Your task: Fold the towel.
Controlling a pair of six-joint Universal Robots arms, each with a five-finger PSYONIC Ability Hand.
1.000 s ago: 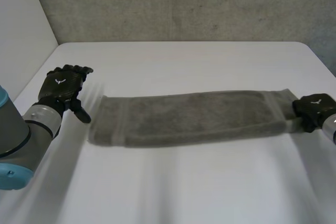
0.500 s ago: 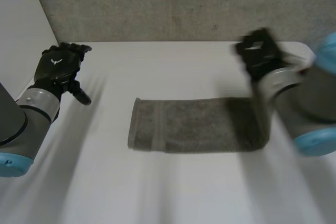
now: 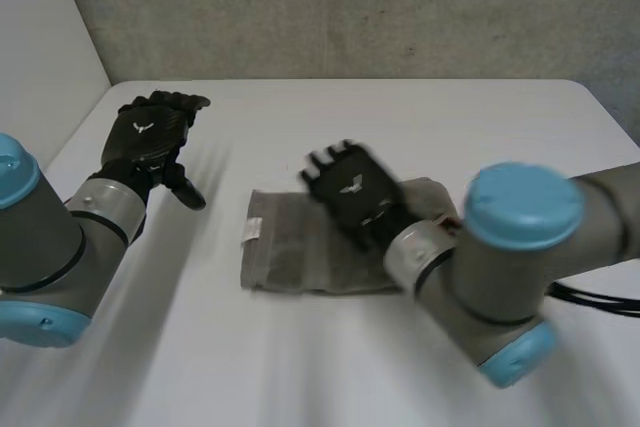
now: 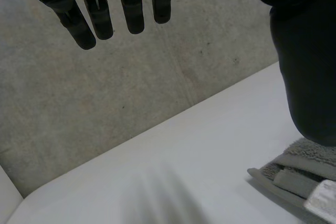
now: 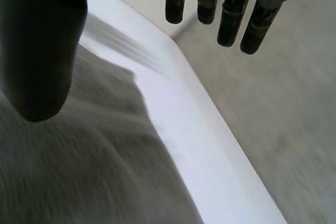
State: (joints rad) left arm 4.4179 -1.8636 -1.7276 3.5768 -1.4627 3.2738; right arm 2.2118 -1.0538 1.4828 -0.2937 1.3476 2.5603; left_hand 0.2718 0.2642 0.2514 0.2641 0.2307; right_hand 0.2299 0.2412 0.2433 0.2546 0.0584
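While the towel (image 3: pixel 283 255) lay folded, the right hand (image 3: pixel 352 193), apparently just above it, and the left hand (image 3: pixel 150 137) beside it showed straight, empty fingers.

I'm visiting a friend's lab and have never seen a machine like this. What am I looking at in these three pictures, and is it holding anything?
It is a robot with two arms at a white table, each arm ending in a black hand. The wide picture comes from a camera between and behind the arms, looking down. In it, the left hand is off to the side of a grey towel, apart from it, and the right hand is over the towel's middle. The other two pictures come from cameras on the wrists, looking along each palm, so the dark shapes in them are that hand's own fingers and thumb. Both hands have straight fingers and hold nothing. The towel lies folded in layers, with a white label at one corner.
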